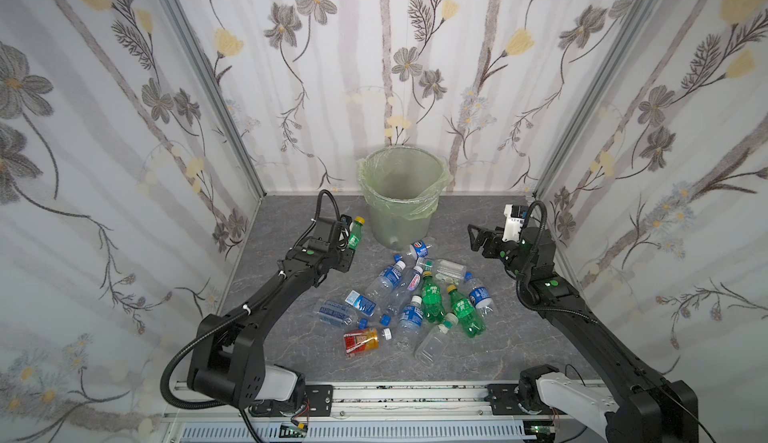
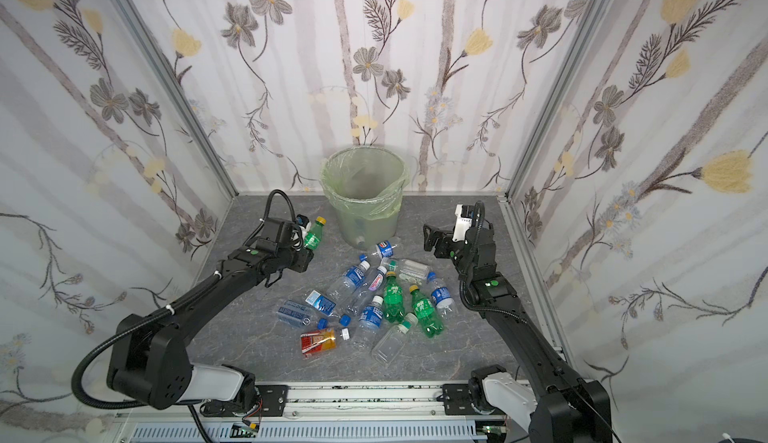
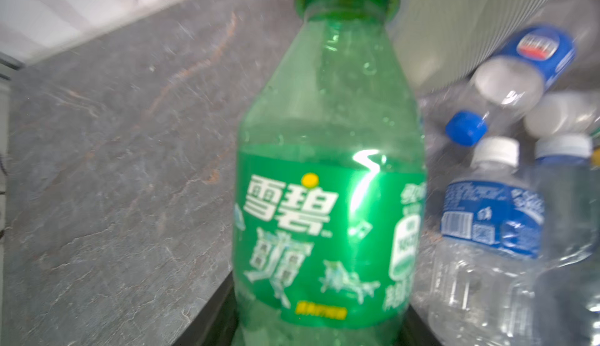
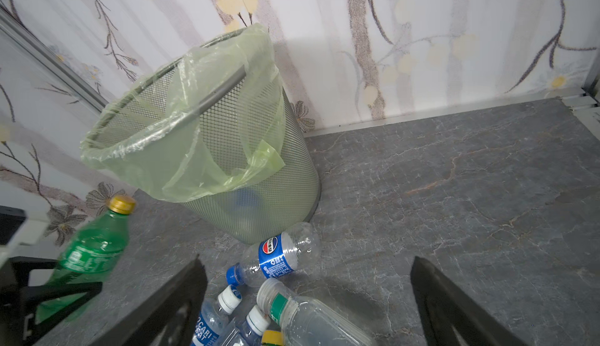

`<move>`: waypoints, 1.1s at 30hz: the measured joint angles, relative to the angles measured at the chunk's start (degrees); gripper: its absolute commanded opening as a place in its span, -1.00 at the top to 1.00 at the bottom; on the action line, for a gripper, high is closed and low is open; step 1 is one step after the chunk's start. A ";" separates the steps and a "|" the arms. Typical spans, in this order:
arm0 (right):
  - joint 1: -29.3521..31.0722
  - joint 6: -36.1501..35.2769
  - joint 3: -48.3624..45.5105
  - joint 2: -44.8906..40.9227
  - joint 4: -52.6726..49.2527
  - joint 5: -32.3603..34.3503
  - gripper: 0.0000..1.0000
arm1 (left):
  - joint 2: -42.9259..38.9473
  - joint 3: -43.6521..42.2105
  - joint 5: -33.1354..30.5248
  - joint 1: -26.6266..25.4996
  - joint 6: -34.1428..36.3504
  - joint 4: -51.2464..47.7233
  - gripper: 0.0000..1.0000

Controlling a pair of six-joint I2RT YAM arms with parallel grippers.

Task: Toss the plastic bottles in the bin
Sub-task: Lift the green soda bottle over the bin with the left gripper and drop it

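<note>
My left gripper (image 1: 345,241) is shut on a green bottle with a yellow cap (image 1: 354,235), held upright above the table just left of the bin (image 1: 399,224). The left wrist view is filled by that bottle (image 3: 328,182), with the dark fingers (image 3: 217,315) at its base. The bin is a mesh bucket with a green liner (image 4: 259,191) against the back wall. Several plastic bottles (image 1: 415,299) lie in a heap mid-table, two of them green (image 1: 432,295) and one with an orange-red label (image 1: 361,341). My right gripper (image 1: 473,238) hangs open and empty right of the bin, above the heap's far end (image 4: 306,263).
A blue-labelled bottle (image 4: 282,256) lies against the bin's foot. Flowered walls close in the back and both sides. Bare grey table (image 1: 490,337) shows right of the heap and another bare patch (image 1: 291,349) left of it. A metal rail (image 1: 395,395) runs along the front edge.
</note>
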 measured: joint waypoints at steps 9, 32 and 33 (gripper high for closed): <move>-0.02 0.98 -1.88 1.05 -2.89 0.81 -0.91 | -5.68 14.38 3.74 0.02 -8.22 0.07 -0.09; -0.48 3.89 -4.85 0.98 -19.47 5.27 -0.84 | 23.28 50.69 12.85 -1.88 -17.62 -1.51 -0.99; -0.57 4.02 -5.29 1.57 -19.98 5.27 -0.82 | 21.09 48.24 12.52 -1.42 -17.40 -1.38 -0.99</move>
